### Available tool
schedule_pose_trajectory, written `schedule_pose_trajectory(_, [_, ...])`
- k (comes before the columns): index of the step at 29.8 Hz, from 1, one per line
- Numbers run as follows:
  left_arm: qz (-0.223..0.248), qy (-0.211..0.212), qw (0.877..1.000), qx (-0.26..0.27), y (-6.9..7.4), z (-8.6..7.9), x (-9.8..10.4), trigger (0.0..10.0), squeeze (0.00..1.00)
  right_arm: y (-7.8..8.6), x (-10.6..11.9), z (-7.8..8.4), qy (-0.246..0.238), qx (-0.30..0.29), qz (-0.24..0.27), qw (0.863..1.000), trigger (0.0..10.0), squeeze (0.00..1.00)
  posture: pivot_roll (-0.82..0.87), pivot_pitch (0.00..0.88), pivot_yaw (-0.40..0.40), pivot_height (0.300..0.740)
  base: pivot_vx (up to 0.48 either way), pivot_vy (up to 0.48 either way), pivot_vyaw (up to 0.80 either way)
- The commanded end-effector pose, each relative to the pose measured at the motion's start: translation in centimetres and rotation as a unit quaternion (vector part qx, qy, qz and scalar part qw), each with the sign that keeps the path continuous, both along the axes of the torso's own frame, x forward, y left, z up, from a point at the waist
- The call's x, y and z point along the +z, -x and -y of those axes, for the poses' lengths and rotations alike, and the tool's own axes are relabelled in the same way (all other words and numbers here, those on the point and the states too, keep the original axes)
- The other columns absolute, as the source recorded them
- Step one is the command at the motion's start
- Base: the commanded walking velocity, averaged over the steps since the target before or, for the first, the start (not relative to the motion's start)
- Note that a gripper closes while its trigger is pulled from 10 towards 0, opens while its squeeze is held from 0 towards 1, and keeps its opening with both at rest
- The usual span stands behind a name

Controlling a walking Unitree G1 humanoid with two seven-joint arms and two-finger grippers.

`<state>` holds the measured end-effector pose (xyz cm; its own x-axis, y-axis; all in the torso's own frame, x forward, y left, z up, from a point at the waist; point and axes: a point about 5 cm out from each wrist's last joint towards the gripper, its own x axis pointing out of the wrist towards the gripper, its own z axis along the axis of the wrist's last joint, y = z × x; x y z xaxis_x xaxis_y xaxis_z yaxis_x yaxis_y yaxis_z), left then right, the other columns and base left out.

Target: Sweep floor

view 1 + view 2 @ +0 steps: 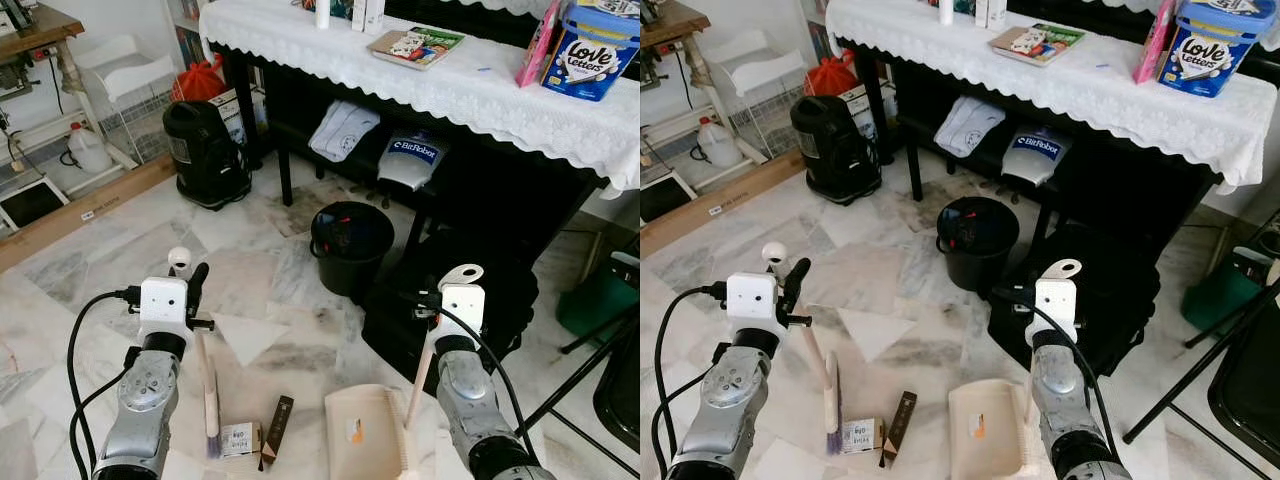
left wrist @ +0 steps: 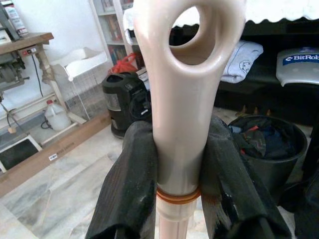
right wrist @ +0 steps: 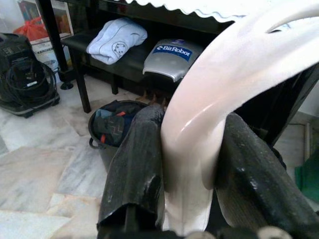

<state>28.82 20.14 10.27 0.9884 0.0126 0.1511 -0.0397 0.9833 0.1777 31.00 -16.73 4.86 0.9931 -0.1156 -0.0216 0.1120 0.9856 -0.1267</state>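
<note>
Left eye view: your left gripper [image 1: 196,272] is clamped on the cream handle of the brush [image 1: 210,400], whose bristles rest on the marble floor [image 1: 250,290] touching a small box [image 1: 240,438]; a dark brown stick of litter [image 1: 277,425] lies just beside the box, between it and the dustpan [image 1: 365,430]. Your right gripper [image 1: 440,290] is closed on the dustpan's upright handle, and the pan sits flat on the floor, nearer to you than the black bin [image 1: 351,245]. Both wrist views confirm the holds: each pair of black fingers [image 2: 127,189] presses the handle from either side. For this step, judge the sweep as short: draw the bristles across the floor toward the dustpan, pushing box and stick together. Keep the pan's edge pressed to the floor so nothing slips beneath, and keep the brush low so the light box does not flick past the pan toward the bin.
</note>
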Motion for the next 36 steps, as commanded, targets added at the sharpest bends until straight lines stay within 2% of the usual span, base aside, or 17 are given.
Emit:
schedule_pose_trajectory(1, [0.029, -0.003, 1.000, 0.002, 0.0, -0.1, 1.0, 10.0, 0.00, -0.1, 0.0, -0.2, 0.006, 0.005, 0.002, 1.000, 10.0, 0.00, 0.12, 0.071, 0.014, 0.740, 0.000, 0.000, 0.00])
schedule_pose_trajectory(5, [0.029, -0.003, 1.000, -0.001, 0.1, -0.2, 1.0, 10.0, 0.00, 0.3, -0.5, -0.5, 0.004, 0.004, -0.001, 1.000, 10.0, 0.00, 0.13, 0.062, 0.019, 0.740, 0.000, 0.000, 0.00])
schedule_pose_trajectory(10, [0.016, -0.007, 1.000, -0.020, 0.2, -0.1, 0.8, 10.0, 0.00, 1.5, -2.2, -0.8, 0.004, -0.002, -0.031, 1.000, 10.0, 0.00, 0.15, 0.053, 0.035, 0.740, 0.000, 0.000, 0.00])
schedule_pose_trajectory(16, [-0.001, -0.013, 1.000, -0.028, 0.1, -0.3, 0.4, 10.0, 0.00, 2.0, -2.8, -1.0, 0.006, -0.003, -0.042, 0.999, 10.0, 0.00, 0.15, 0.047, 0.043, 0.740, 0.000, 0.000, 0.00])
schedule_pose_trajectory(20, [-0.023, -0.026, 0.999, -0.025, -0.1, -0.8, -0.2, 10.0, 0.00, 2.2, -3.1, -0.8, 0.007, -0.007, -0.050, 0.999, 10.0, 0.00, 0.15, 0.039, 0.050, 0.740, 0.000, 0.000, 0.00])
schedule_pose_trajectory(23, [-0.068, -0.044, 0.997, -0.018, -0.1, -1.6, -1.9, 10.0, 0.00, 2.3, -3.2, -0.8, 0.008, -0.006, -0.051, 0.999, 10.0, 0.00, 0.14, 0.033, 0.052, 0.740, 0.000, 0.000, 0.00])
schedule_pose_trajectory(29, [-0.080, -0.016, 0.996, -0.043, -0.1, -1.3, -2.3, 10.0, 0.00, 2.1, -3.0, -0.9, 0.016, 0.002, -0.044, 0.999, 10.0, 0.00, 0.14, 0.051, 0.051, 0.740, 0.000, 0.000, 0.00])
schedule_pose_trajectory(36, [-0.109, 0.009, 0.990, -0.093, -0.3, 0.1, -3.1, 10.0, 0.00, 2.1, -2.8, -0.7, 0.018, 0.003, -0.036, 0.999, 10.0, 0.00, 0.13, 0.065, 0.048, 0.740, 0.000, 0.000, 0.00])
